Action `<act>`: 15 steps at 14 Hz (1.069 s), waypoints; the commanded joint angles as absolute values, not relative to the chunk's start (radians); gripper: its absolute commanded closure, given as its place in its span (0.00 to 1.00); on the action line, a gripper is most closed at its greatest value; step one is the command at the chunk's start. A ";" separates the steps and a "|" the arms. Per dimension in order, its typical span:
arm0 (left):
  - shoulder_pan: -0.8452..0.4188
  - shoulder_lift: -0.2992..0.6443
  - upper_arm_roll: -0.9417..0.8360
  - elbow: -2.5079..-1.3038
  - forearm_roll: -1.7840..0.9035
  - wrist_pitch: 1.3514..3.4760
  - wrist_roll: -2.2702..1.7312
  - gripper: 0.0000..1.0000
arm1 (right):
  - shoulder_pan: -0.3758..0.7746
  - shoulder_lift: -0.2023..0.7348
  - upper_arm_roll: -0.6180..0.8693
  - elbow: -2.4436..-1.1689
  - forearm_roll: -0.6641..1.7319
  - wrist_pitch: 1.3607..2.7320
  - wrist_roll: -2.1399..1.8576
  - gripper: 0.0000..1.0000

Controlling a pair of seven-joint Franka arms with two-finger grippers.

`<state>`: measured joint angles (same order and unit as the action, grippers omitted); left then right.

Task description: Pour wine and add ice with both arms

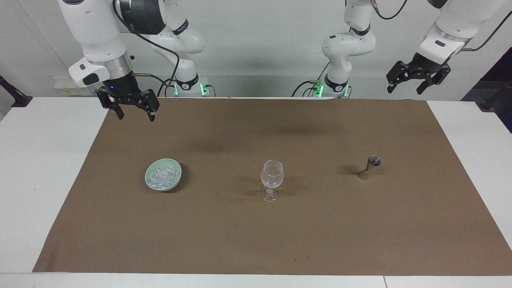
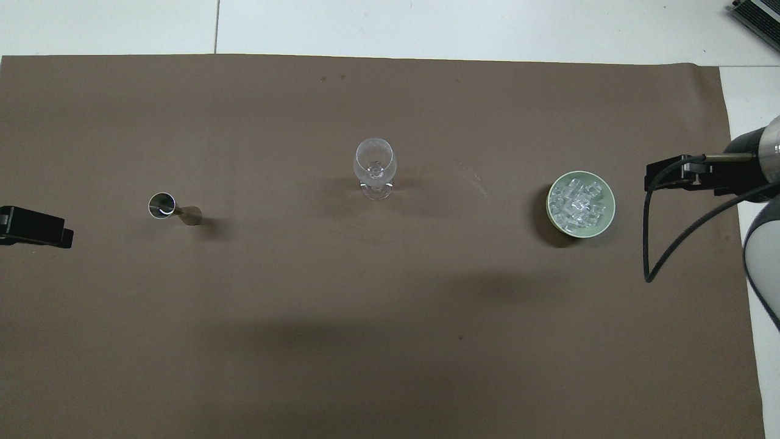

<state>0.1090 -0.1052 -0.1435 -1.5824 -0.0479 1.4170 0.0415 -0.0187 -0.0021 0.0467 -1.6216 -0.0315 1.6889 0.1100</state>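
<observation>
A clear wine glass (image 1: 272,176) stands upright in the middle of the brown mat, and also shows in the overhead view (image 2: 375,164). The ice (image 1: 161,176) is a heap of small glassy chunks in a pale green dish (image 1: 178,171) toward the right arm's end; the overhead view shows both the ice (image 2: 576,204) and the dish (image 2: 611,210). A small metal jigger (image 1: 370,167) stands toward the left arm's end (image 2: 173,211). My right gripper (image 1: 136,117) hangs open and empty over the mat's corner by the robots. My left gripper (image 1: 404,91) hangs open and empty, high over the mat's other robot-side corner.
The brown mat (image 1: 256,240) covers most of the white table (image 1: 40,180). The right arm's wrist and a looping black cable (image 2: 655,244) show beside the dish in the overhead view. One black tip of the left gripper (image 2: 36,227) shows at that view's edge.
</observation>
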 commanded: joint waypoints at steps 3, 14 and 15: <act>0.110 -0.121 -0.137 -1.588 -0.058 1.410 0.043 0.00 | -0.025 0.000 0.046 -1.618 -0.015 1.687 0.089 0.00; 0.133 -0.103 -0.133 -1.647 -0.219 1.431 -0.677 0.00 | -0.025 0.000 0.046 -1.618 -0.015 1.687 0.089 0.00; 0.135 -0.103 -0.132 -1.661 -0.233 1.451 -0.733 0.00 | -0.025 0.000 0.046 -1.618 -0.015 1.687 0.089 0.00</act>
